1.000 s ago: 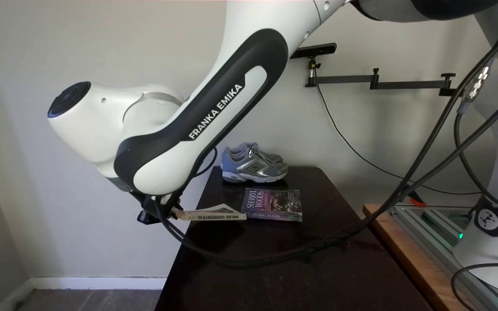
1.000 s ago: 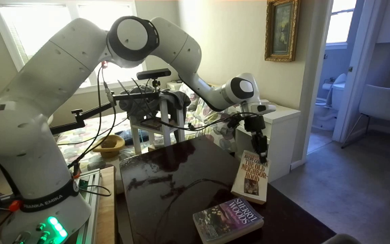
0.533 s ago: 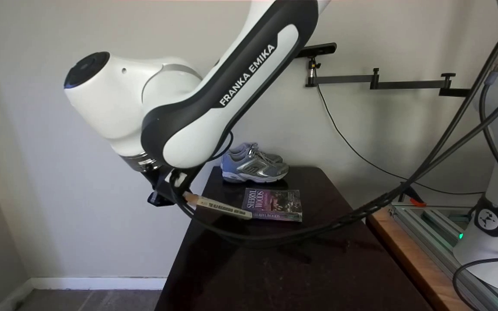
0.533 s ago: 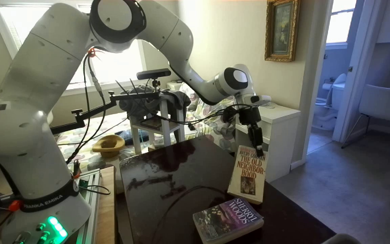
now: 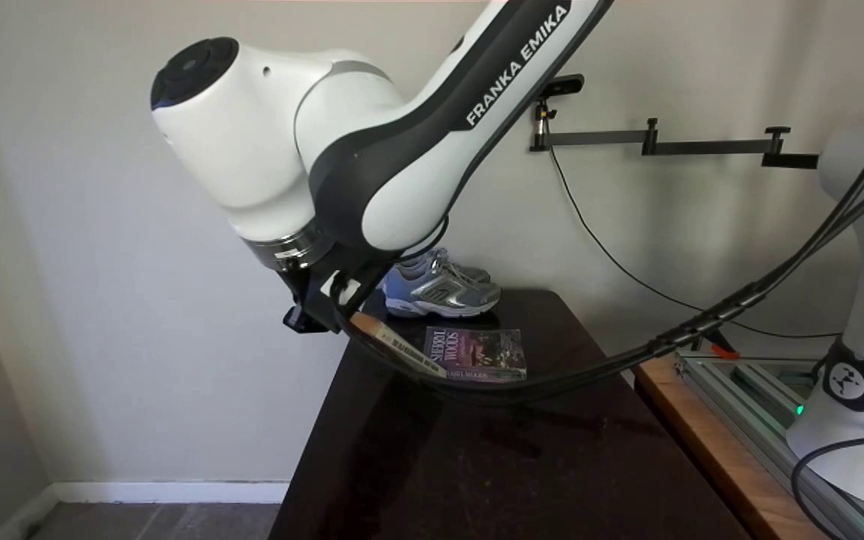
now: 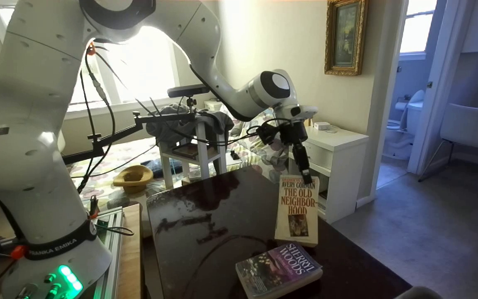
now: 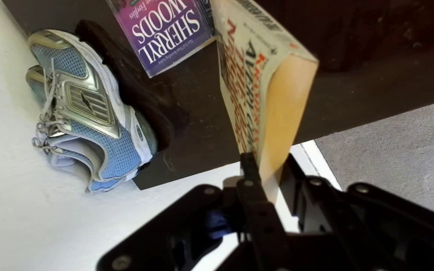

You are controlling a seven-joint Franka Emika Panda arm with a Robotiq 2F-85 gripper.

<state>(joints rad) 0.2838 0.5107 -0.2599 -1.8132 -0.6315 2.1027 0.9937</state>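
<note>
Black claw [image 7: 270, 159] grips one paperback [image 7: 258, 84]; one purple book [image 6: 279, 270], two shoes [image 7: 89, 103] nearby.

Gripper [image 5: 344, 315] holds tilted cream book [image 5: 402, 349] by its 10 o'clock end; purple book [image 5: 477, 352] at its 3 o'clock, sneakers [image 5: 447, 291] at 1 o'clock.

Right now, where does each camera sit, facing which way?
An exterior view: off the white jointed arm, facing a pale painted wall; shows arm, base.
An exterior view: off the arm, facing a bright window; shows arm, base, black gripper.
Wrist view: at the arm's end, facing the gripped cream paperback; shows gripper.
Both exterior views share that paperback.
</note>
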